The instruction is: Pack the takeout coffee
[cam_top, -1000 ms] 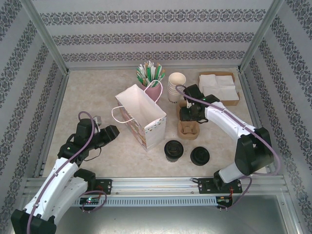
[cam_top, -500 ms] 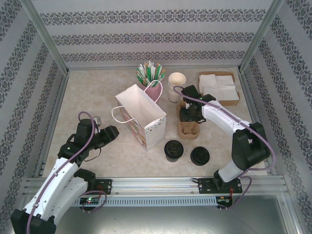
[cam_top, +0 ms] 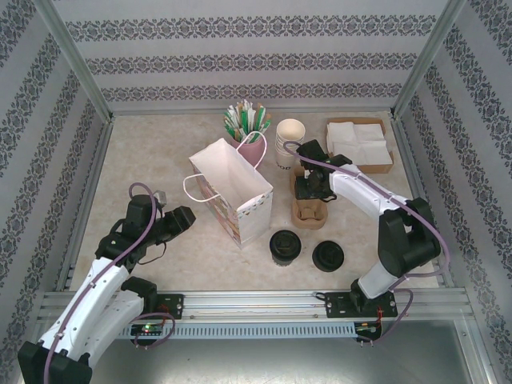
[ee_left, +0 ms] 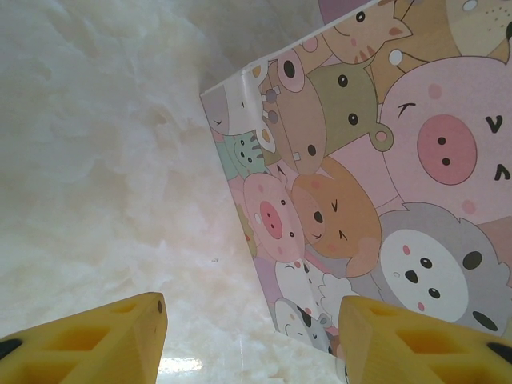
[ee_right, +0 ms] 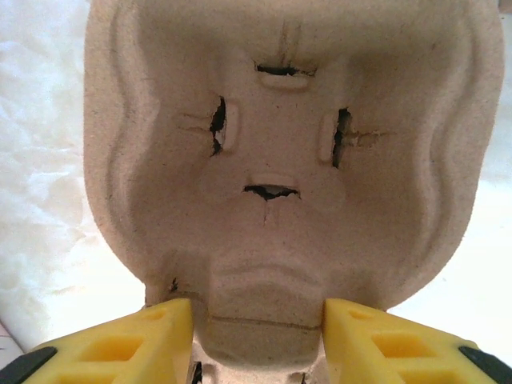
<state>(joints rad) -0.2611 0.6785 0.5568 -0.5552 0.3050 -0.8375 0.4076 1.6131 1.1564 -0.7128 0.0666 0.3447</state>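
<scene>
Right wrist view: the right gripper (ee_right: 260, 340) is partly closed, its yellow fingers (ee_right: 120, 348) pressed against either side of the narrow middle ridge of the moulded beige pulp cup carrier (ee_right: 280, 120). One empty slot with four slits is in full sight. The carrier's near end is cut off at the lower edge.

From the top external view this gripper (cam_top: 308, 190) covers the carrier's (cam_top: 309, 213) far half.

The left gripper (ee_left: 252, 340) stands open with nothing between its fingers, facing the paper gift bag printed with cartoon animals (ee_left: 376, 176), which runs off the frame at the right.

The takeout coffee (cam_top: 286, 246), a small paper cup under a round black plastic lid, stands on the cream marbled table (cam_top: 160, 160) near the bag (cam_top: 232, 188). It is apart from the carrier, and a low round black lid (cam_top: 328, 256) lies beside it.
</scene>
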